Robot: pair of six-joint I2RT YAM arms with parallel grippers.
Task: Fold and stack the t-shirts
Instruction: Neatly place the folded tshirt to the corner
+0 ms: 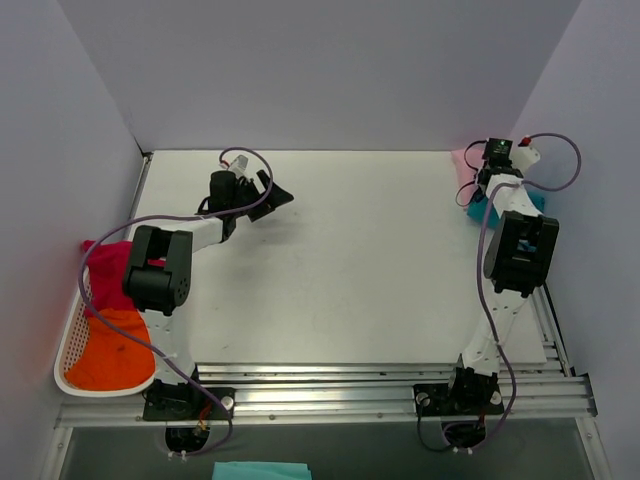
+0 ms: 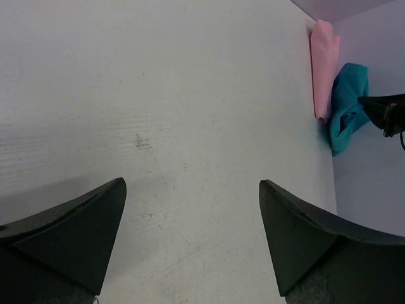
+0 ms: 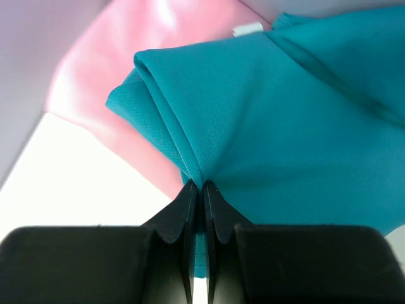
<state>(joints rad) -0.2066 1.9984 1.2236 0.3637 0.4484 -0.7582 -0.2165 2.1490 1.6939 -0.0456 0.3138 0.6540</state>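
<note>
Right gripper is pinched shut on a fold of the teal shirt, which is bunched in the far right corner of the table and overlaps the pink shirt. Fabric fans out straight ahead of the tips, so imo the pull goes back toward center. Left gripper is wide open w/ nothing in it, well apart by the far left. Magenta shirt + orange shirt are in the basket at the near left corner.

Left gripper spread wide, right gripper (arm outstretched) pinched tight
</note>
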